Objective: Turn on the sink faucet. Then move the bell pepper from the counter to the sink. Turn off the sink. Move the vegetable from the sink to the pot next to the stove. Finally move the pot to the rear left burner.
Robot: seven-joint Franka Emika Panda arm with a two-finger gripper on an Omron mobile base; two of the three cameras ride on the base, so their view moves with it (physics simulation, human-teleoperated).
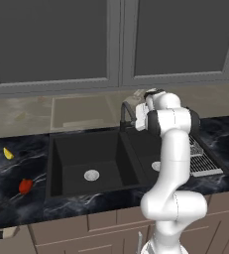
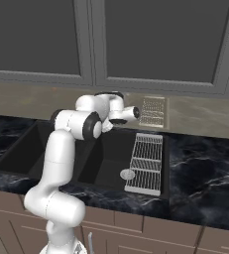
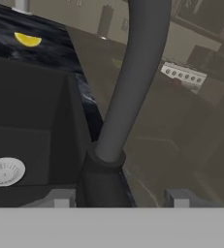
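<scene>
Hand view had the sink faucet [image 3: 128, 92] rising close ahead between the gripper [image 3: 119, 197] tips, whose fingers stood apart on either side of its base, not visibly pinching it. No water showed, so the first step, turning the tap on, looked to be in hand; next would likely come nudging its handle. The bell pepper [image 1: 26, 186] lay on the counter [image 1: 17, 198], left of the sink [image 1: 86, 163].

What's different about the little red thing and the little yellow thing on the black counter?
The bell pepper is bright red, round and lumpy; the yellow piece is a pointed wedge. The bell pepper looks a bit bigger. It also lies nearer the front edge, while the yellow piece lies farther back. Both rest on the counter, left of the sink.
</scene>
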